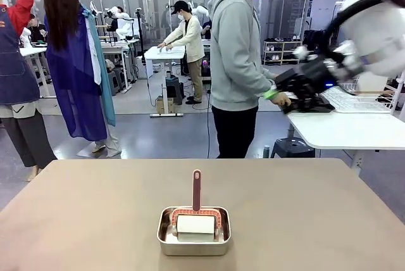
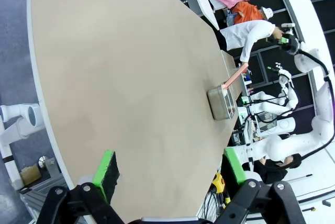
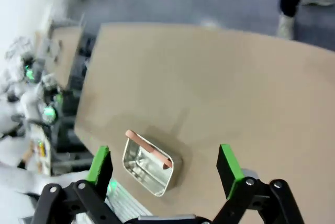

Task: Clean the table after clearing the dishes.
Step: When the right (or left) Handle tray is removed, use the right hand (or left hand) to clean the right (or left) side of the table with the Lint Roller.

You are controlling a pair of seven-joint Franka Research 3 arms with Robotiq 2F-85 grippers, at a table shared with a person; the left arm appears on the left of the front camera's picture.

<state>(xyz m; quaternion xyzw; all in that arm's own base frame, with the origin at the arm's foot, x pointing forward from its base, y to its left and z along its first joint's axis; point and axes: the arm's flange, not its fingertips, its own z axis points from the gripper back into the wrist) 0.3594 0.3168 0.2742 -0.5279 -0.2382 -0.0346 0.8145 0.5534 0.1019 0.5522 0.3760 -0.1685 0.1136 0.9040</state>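
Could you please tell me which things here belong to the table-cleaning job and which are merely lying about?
For the job: table, roller with reddish handle (likely the cleaner), steel pan holding it.
Just about: white side table, wire rack, stool.

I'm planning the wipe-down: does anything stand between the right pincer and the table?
Nothing visible blocks it. The right pincer hangs open, raised above the table. A pan holding a roller sits on the top near the robot's edge.
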